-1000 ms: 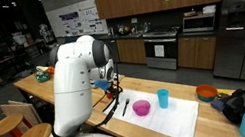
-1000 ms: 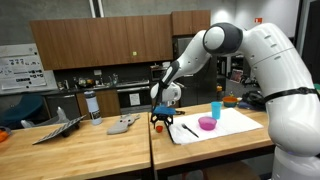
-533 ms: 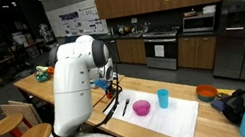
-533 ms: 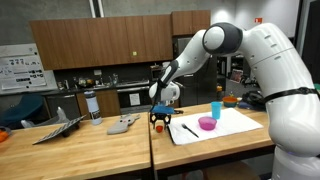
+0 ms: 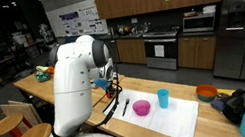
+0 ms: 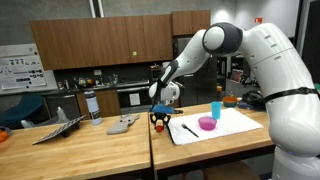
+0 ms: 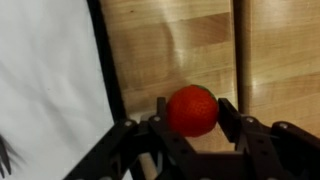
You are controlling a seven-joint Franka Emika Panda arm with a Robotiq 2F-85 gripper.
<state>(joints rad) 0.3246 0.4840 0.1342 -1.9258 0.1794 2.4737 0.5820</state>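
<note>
**Red object bracketed just off the mat**

A long wooden table point(image 7: 190, 40) in a kitchen-like room, with dark cabinets and an oven behind it, carries a white mat point(image 6: 228, 127). Your gripper point(image 7: 193, 102) hangs straight down over the bare wood just beside that mat's dark edge. The red object point(image 7: 192, 112) sits there on the wood, off the mat and not touching it. In the wrist view the jaws stand one on each side of the object, close against its flanks. They already press it.

On the mat stand a pink bowl point(image 6: 207, 124) and a blue cup point(image 6: 216, 110), both well apart from the object. A black fork point(image 6: 187, 127) lies on the mat nearer the edge where you work.

Risks, as I judge them:
- A round, smooth object can squirt out if the pads meet it above or below its widest part
- It looks slightly off-centre between the fingers, so one pad may press harder and roll it toward the mat
- Too low a wrist would scrape the fingertips on the wood
</note>
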